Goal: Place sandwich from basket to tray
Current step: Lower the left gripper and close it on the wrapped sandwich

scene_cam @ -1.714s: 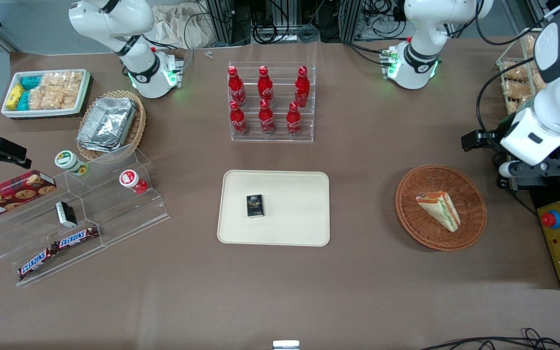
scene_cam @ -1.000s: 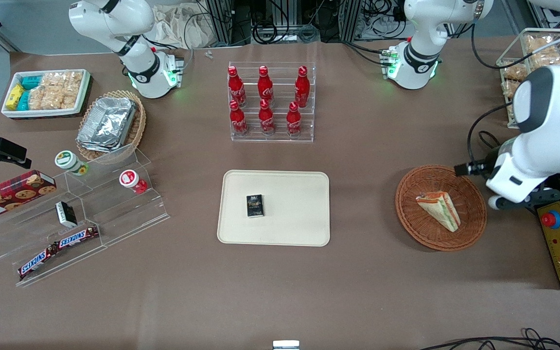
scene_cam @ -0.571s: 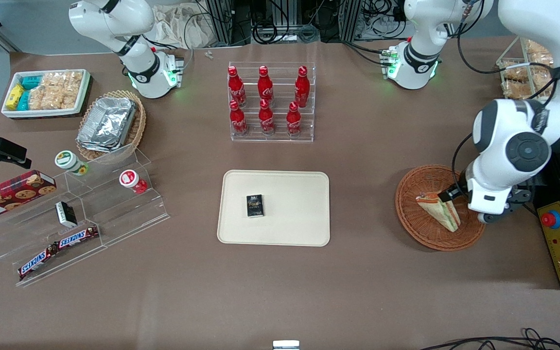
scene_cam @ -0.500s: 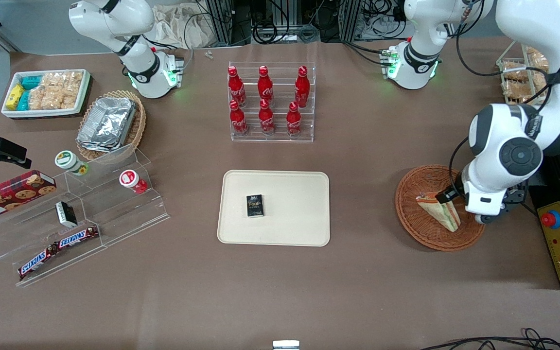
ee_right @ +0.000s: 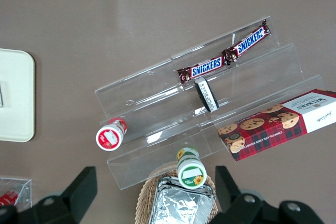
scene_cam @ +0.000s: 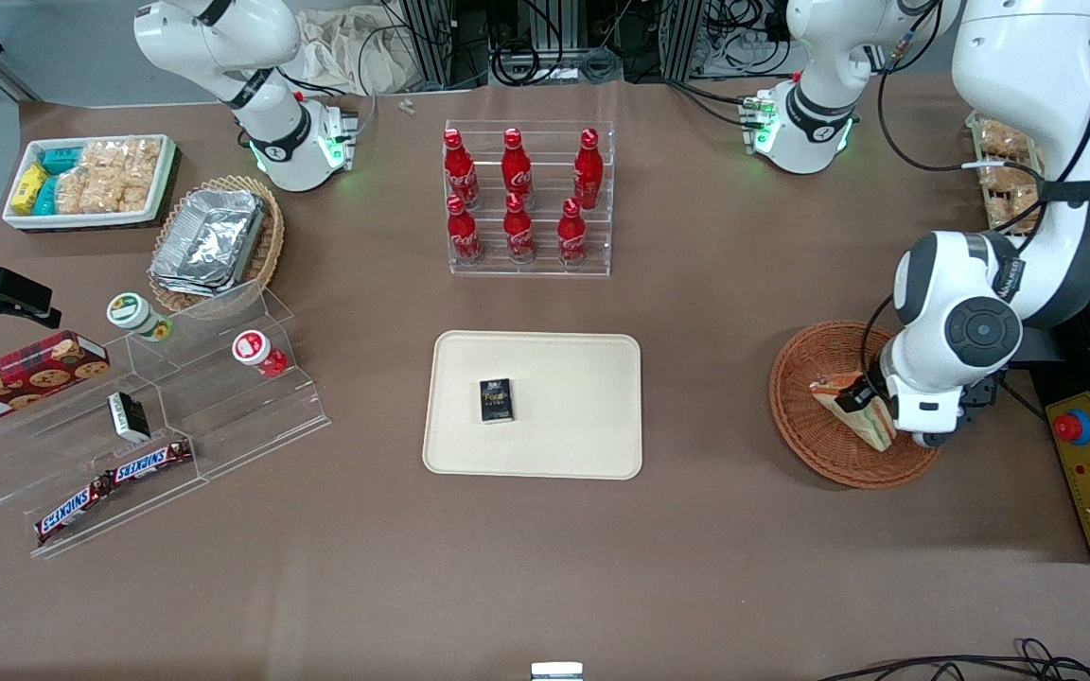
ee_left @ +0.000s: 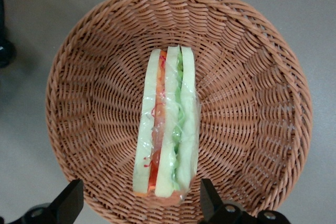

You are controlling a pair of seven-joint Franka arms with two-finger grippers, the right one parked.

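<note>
The sandwich (scene_cam: 850,407) is a clear-wrapped wedge with orange and green filling, lying in the round reddish-brown wicker basket (scene_cam: 805,416) toward the working arm's end of the table. In the left wrist view the sandwich (ee_left: 167,129) lies across the middle of the basket (ee_left: 252,87). My left gripper (ee_left: 140,203) hangs just above the sandwich's wide end, open, with one finger (ee_left: 68,203) on each side of it and a gap to both. In the front view the gripper (scene_cam: 871,402) is mostly hidden under the arm's wrist. The cream tray (scene_cam: 583,378) lies mid-table.
A small black box (scene_cam: 497,400) lies on the tray. A clear rack of red cola bottles (scene_cam: 528,199) stands farther from the front camera than the tray. A yellow control box with a red button (scene_cam: 1072,427) sits beside the basket at the table's end.
The left arm has swung in from the table's end and come down over the basket, bringing the open gripper above the sandwich. The sandwich and basket have not moved.
</note>
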